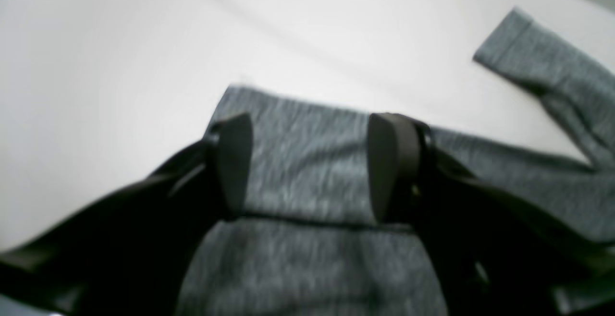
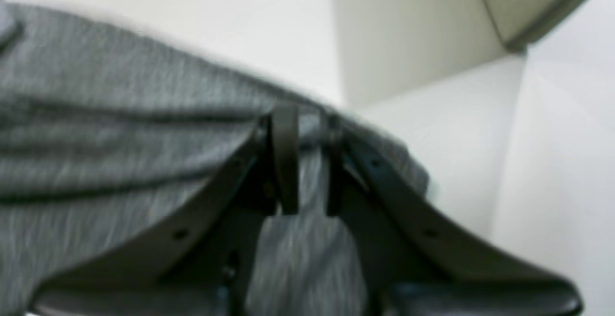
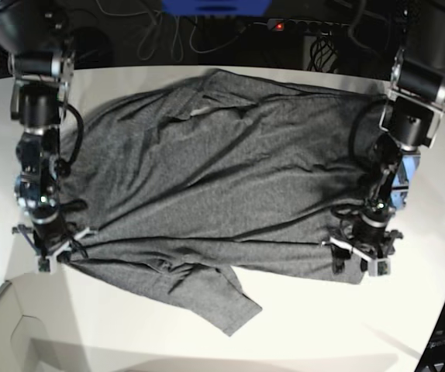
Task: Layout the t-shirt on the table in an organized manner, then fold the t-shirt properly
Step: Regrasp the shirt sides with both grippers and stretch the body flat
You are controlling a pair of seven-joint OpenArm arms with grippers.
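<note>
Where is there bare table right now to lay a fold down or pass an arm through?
Bare table runs along the near edge, in front of the t-shirt, on either side of the sleeve that pokes forward. Another strip lies outside the left gripper, toward the curved edge. The middle is fully covered by cloth, and both near corners are crowded: the right gripper pinches one, the left straddles the other.

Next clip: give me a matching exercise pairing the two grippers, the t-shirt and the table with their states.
Column one:
1. left gripper
2. right gripper
3. t-shirt
4. table

Column two:
A. white, bearing the garment
B. nearly closed, pinching grey fabric
C. jaws apart, straddling a hem
D. spread out wrinkled, one sleeve lying loose

Pairs: 1-C, 2-B, 3-D, 4-A
</note>
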